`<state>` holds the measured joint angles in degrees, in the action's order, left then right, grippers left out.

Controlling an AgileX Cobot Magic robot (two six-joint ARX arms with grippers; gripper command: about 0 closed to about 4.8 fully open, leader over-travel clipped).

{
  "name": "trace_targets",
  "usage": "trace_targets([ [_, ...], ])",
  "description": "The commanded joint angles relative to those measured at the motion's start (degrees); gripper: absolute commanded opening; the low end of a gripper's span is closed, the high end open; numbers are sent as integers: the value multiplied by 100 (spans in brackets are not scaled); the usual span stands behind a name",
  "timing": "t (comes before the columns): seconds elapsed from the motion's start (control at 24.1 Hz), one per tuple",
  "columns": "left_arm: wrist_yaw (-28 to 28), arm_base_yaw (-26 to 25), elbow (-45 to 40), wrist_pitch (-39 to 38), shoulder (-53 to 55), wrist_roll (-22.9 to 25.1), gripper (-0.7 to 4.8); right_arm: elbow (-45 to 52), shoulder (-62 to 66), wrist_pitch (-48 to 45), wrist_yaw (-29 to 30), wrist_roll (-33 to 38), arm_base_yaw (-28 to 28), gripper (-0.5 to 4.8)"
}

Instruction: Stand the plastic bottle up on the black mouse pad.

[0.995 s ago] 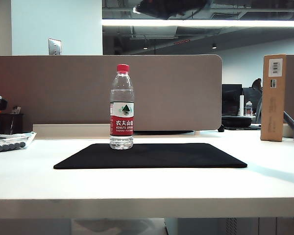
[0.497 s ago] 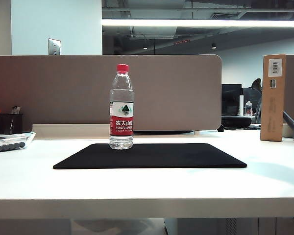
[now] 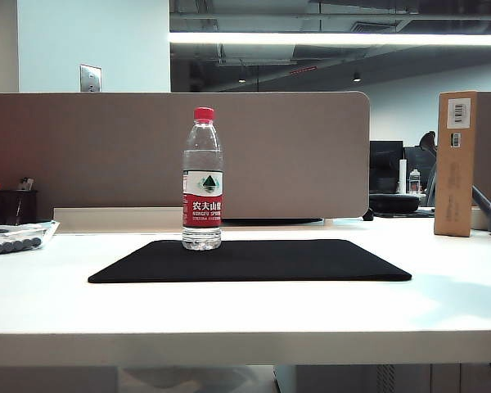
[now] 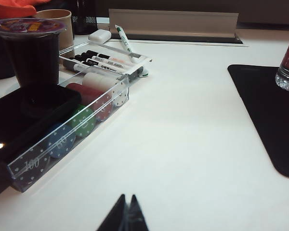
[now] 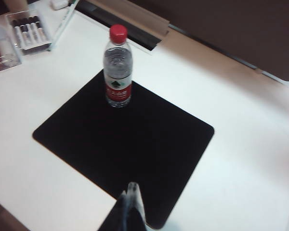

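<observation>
Two closed claws, left claw (image 4: 126, 214) and right claw (image 5: 130, 207), sit well apart from upright plastic bottle (image 3: 203, 179).

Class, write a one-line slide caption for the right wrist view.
Plastic bottle stands upright near a corner of the black mouse pad; shut right claw hovers clear above.

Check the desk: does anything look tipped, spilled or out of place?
Nothing stands out. The plastic bottle stands upright, capped, on the black mouse pad, near its far left corner. Left gripper and right gripper are shut, clear of it.
</observation>
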<state>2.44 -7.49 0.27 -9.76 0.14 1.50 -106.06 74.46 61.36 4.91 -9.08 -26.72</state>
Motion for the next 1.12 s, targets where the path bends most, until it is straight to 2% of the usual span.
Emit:
trace_targets([
  [0.04,17,0,17,216,0,2,1,529,-214,-483,286,83,-2,-5],
  [0.17,22,26,17,1012,0,2,1,1685,-638,-1497,264,487,-2,-5],
  [0.25,17,131,17,1047,0,2,1,2151,-837,-1917,264,662,-2,-5],
  [0.33,20,553,17,901,0,2,1,2822,-1099,-2697,282,997,-2,-5],
  [0.46,20,1373,15,885,0,2,1,3676,-1475,-3877,260,1106,-2,-5],
  [0.54,20,1600,15,881,0,2,1,4153,-1663,-4516,223,1257,-2,-5],
  [0.79,15,1451,15,846,0,2,1,5045,-1895,-5665,116,1255,-2,-5],
  [0.99,15,966,17,820,0,2,1,5707,-1912,-6728,-101,1386,0,-5],
  [1.12,13,734,17,837,0,2,1,5925,-1912,-6940,-334,1388,9,-5],
])
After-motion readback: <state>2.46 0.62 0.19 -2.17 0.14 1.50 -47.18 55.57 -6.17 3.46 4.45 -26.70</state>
